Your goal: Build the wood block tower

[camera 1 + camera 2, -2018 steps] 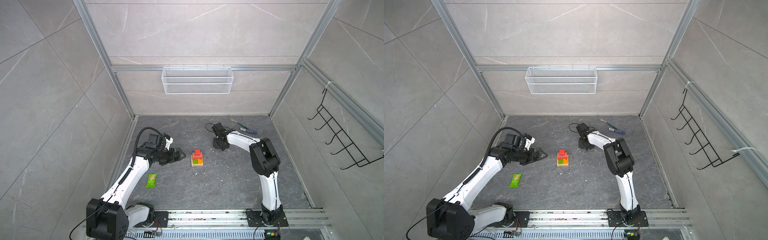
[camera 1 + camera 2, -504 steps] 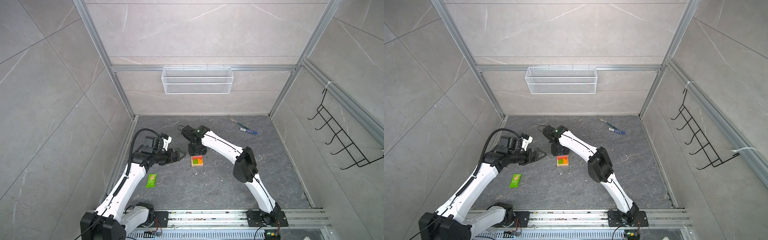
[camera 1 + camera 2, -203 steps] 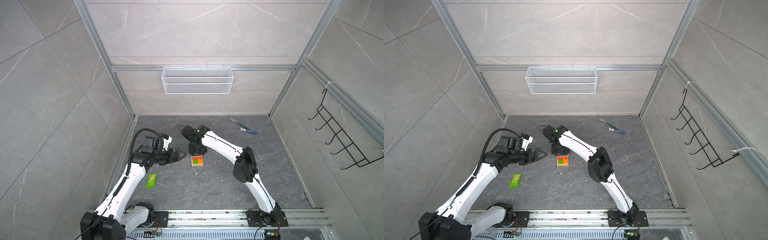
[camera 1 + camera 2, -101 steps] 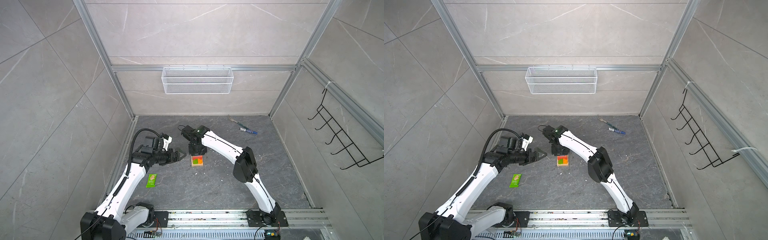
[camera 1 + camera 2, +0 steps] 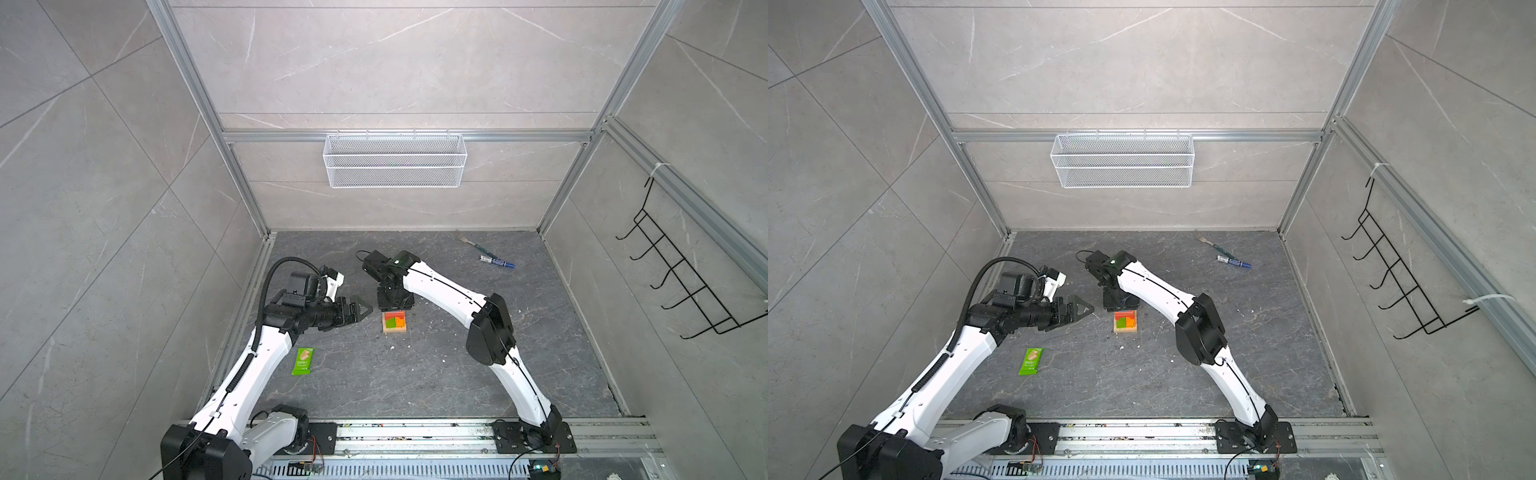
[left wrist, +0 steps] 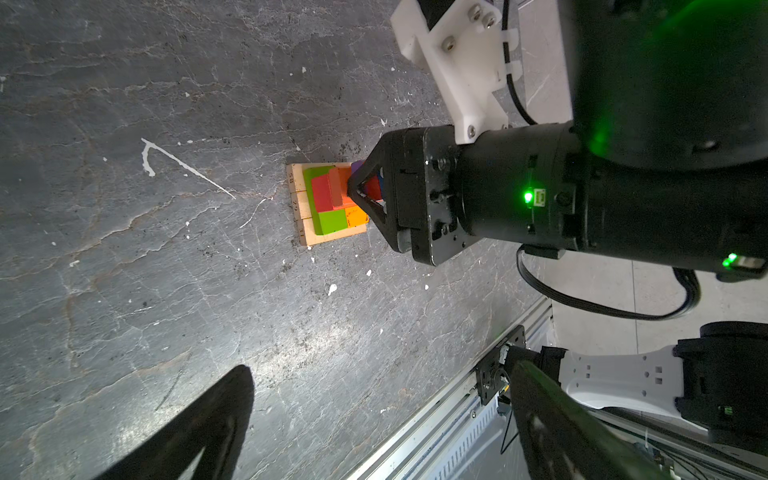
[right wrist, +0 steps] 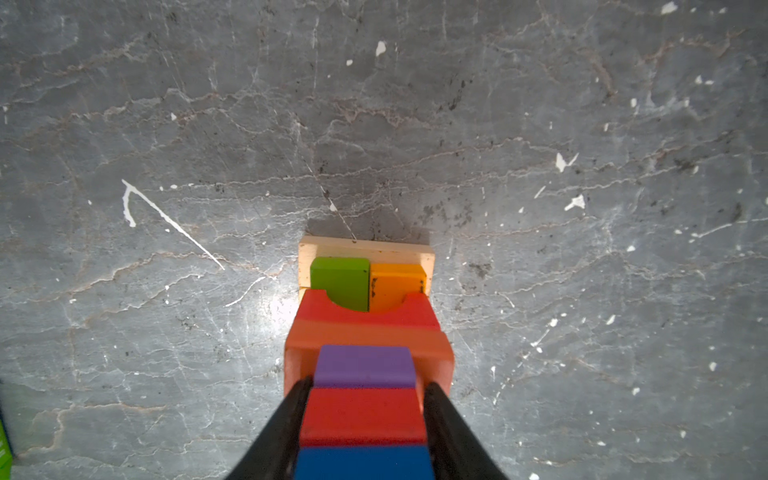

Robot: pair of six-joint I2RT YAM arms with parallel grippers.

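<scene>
Mid-floor, just left of centre in both top views: the tower point(image 5: 395, 325) stands on the dark stone floor point(image 5: 415, 374); the right arm's wrist hides its upper part there.
Tower layers, right wrist view: tan base point(image 7: 365, 247); green block point(image 7: 340, 280) and orange block point(image 7: 397, 282) side by side on it; red arch point(image 7: 365, 316) spanning both; orange bar point(image 7: 365, 338); then purple cube point(image 7: 365, 365), red cube point(image 7: 362, 415) and blue cube point(image 7: 362, 463), the blue one nearest the lens.
Right gripper point(image 7: 368, 386): points down over the tower, with one black finger on each side of the red and blue cubes, very close to their faces. Whether they pinch the cubes or stand just clear cannot be told.
Left gripper point(image 5: 360, 312): held tilted just left of the tower and apart from it, fingers spread wide, holding nothing.
Lower left of the floor: green wrapper point(image 5: 303, 361), lying flat beside the left arm.
Upper right of the floor: blue marker point(image 5: 496, 262) with a fork point(image 5: 465, 239) just behind it, well apart from the tower.
</scene>
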